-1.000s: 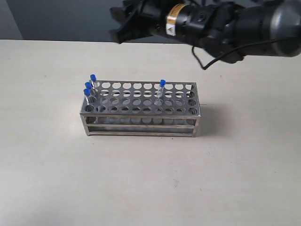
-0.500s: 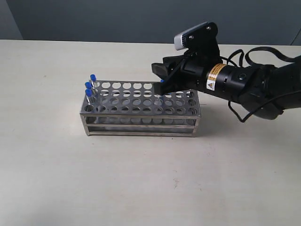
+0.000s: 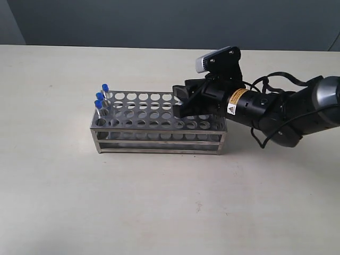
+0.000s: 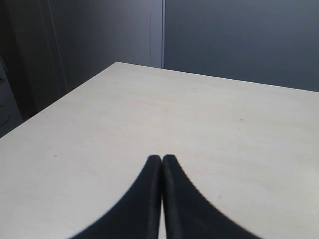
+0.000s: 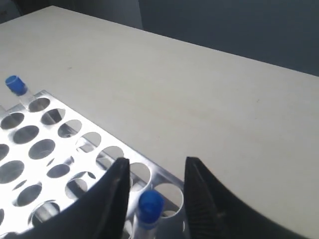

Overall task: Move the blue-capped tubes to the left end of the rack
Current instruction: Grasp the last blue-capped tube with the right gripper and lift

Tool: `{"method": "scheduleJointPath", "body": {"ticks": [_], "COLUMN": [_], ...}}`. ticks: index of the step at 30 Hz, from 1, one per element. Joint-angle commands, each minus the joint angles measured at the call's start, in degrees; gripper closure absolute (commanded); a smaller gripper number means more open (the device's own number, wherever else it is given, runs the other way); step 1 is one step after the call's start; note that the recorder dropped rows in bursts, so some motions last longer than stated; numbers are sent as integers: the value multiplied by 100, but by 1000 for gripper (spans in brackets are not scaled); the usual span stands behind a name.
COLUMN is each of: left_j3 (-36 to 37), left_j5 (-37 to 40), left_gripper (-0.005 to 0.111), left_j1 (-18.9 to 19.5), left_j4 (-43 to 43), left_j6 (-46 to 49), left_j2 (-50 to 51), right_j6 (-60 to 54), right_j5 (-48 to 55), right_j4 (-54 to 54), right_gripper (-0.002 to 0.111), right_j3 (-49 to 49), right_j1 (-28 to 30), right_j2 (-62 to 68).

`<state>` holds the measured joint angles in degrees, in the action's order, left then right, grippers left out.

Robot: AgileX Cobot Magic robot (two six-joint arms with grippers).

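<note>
Three thin, clear, blue-capped tubes (image 3: 99,104) are standing at the silvery perforated rack's (image 3: 159,126) left end. The fourth tube (image 5: 149,205) is standing right of the middle, between your right pincer's (image 5: 155,167) partly spread black fingers. Your left pincer (image 4: 162,159) is hovering pressed closed over the pale table (image 4: 199,114).

Lighting even and soft. Faint shadow right of rack (image 3: 158,129). Rack top glares white in right wrist view.
</note>
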<state>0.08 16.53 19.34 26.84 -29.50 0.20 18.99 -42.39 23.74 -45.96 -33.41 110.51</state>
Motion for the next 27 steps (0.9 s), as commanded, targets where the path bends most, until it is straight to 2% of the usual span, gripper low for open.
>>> {"method": "scheduleJointPath", "body": {"ticks": [1, 7, 9, 13, 27], "left_j3": [-8, -8, -8, -8, -8], "left_j5": [24, 24, 11, 11, 11], "left_gripper": [106, 106, 106, 106, 106], "left_j1": [7, 7, 7, 7, 7], "left_j4": [-26, -26, -14, -14, -3], "left_j6": [-10, -10, -10, -10, -10], "left_j2": [-20, -20, -20, -20, -20], "right_j6": [-29, -29, -29, -29, -41], "right_j5": [-163, -127, -62, -76, -73], "right_j4": [32, 32, 32, 59, 855], "right_gripper": [72, 73, 80, 108, 109], "right_j3": [-4, -4, -4, -4, -70], "right_j1": [30, 30, 30, 30, -14], "right_j2": [141, 323, 332, 321, -1032]}}
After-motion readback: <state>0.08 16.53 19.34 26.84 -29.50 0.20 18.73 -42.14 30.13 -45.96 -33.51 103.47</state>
